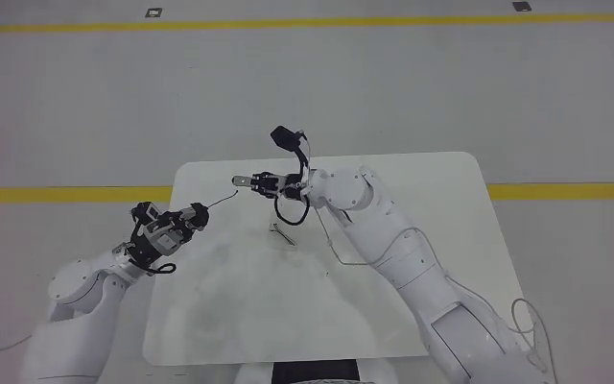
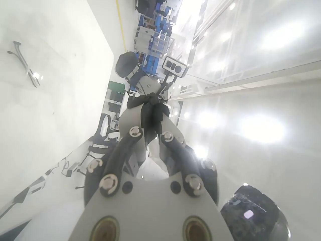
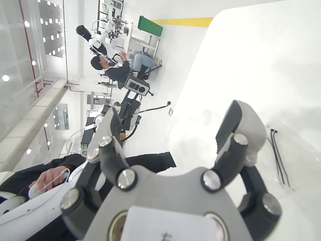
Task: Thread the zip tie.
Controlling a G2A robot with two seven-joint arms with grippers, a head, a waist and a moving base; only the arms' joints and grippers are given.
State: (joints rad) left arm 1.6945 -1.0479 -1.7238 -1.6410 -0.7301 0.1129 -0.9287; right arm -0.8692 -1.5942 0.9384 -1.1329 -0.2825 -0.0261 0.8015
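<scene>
Top view: white table [image 1: 432,192] takes up the centre of the frame, with both arms over its upper-left part.

L gripper [image 1: 199,214] is at the table's left edge, mid-left of frame. Its fingers are pinched tight on 1 black zip tie [image 1: 223,200]. L wrist view shows the two pads pressed together. The tie's free length runs up and to the right in the top view, twd the R gripper [image 1: 238,180], and its tip ends near that gripper's fingertips. In the R wrist view the same tie is a thin curved strand w/ a small blocky head at the free end, farther off than the R fingers.

R gripper is just above and left of frame centre in the top view, pointing left. Its fingers are spread wide w/ nothing between them.

Spare zip ties [image 1: 283,232] lie flat on the table near frame centre, just below and right of the R gripper and well apart from the held tie. They are black and cross over each other.

Count:
- 1 tie held
- prob. 2 loose, but the strands are thin and overlap, so could be 3
- 2 grippers
- 1 table
</scene>
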